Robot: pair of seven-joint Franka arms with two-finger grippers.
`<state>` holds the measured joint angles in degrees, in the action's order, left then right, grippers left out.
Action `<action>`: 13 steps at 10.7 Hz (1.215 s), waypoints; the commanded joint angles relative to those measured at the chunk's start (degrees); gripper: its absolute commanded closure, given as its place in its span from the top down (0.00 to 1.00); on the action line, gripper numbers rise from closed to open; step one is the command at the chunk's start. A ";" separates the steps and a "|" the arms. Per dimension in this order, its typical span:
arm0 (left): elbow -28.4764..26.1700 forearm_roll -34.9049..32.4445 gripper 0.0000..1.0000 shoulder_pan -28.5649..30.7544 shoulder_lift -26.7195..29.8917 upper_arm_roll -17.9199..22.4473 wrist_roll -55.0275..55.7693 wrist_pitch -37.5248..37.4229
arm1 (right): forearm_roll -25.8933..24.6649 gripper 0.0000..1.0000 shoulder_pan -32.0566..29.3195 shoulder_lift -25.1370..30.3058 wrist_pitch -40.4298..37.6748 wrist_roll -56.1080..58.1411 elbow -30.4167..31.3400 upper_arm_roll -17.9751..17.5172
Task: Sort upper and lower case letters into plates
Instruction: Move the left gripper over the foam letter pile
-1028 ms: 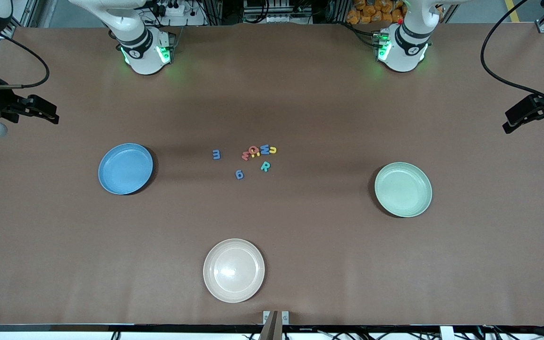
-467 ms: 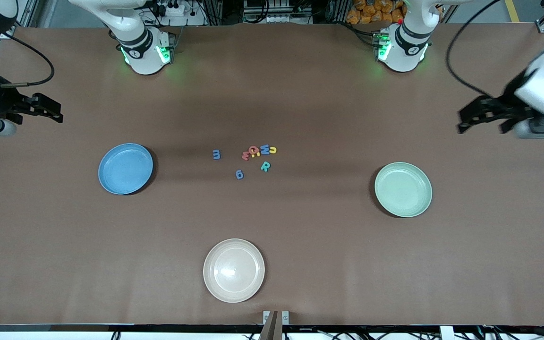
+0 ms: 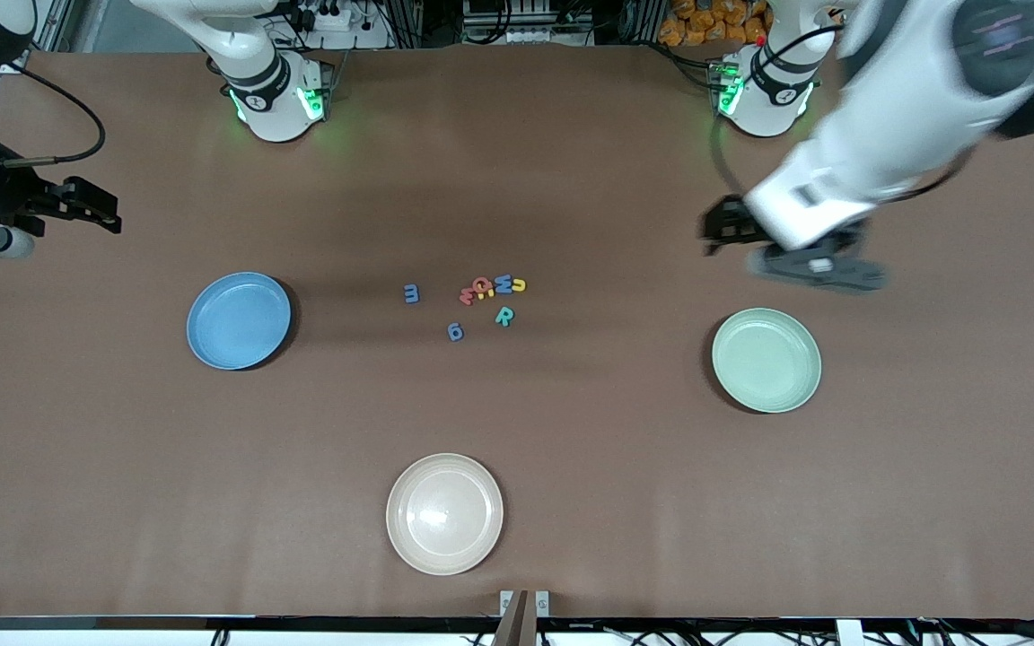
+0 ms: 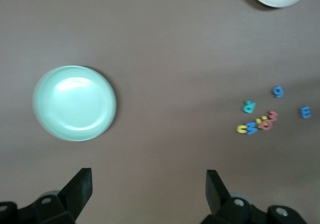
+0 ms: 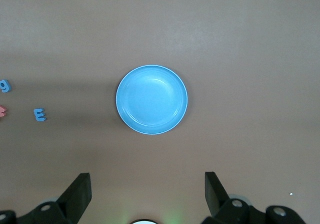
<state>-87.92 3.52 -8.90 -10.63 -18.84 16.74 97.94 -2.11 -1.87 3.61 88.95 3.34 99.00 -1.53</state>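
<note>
Several tiny toy letters lie at the table's middle: a tight cluster [image 3: 492,287], a teal R [image 3: 503,316], a blue g [image 3: 455,332] and a blue letter [image 3: 411,293]. They also show in the left wrist view [image 4: 260,121]. The blue plate [image 3: 239,320] and the mint plate [image 3: 766,360] are both empty. My left gripper [image 3: 719,229] is open and empty in the air over bare table near the mint plate [image 4: 74,102]. My right gripper [image 3: 104,213] is open and empty, high at the right arm's end, with the blue plate [image 5: 152,99] below it.
A cream-beige plate [image 3: 444,512] sits empty near the front edge, nearer to the front camera than the letters. The two robot bases [image 3: 275,99] stand along the table's back edge. Brown table surface lies between the plates and the letters.
My left arm has swung in from the table's end toward the middle, and now hangs near the mint plate. My right gripper has barely moved. The letters and plates have not moved.
</note>
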 commanded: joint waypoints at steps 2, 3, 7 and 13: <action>1.26 -10.60 1.00 -12.07 -9.65 -0.15 6.80 6.45 | 0.79 1.00 -0.24 0.61 0.08 1.32 1.02 0.03; 1.26 -12.81 1.00 -14.63 -11.76 -0.15 7.33 8.12 | 0.79 1.00 -0.50 0.61 0.08 1.67 1.11 0.12; 1.43 -12.84 1.00 -17.90 -19.68 0.11 11.62 15.68 | 0.79 1.00 -0.50 0.35 -0.89 2.90 1.02 0.12; 1.70 -12.22 1.00 -19.39 -28.46 0.29 18.40 31.22 | 0.79 1.00 -0.42 0.17 -1.06 2.90 1.02 0.12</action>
<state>-87.80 -7.99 -26.53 -36.00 -19.05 31.68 126.02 -2.11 -2.00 3.41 88.04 5.35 99.72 -1.29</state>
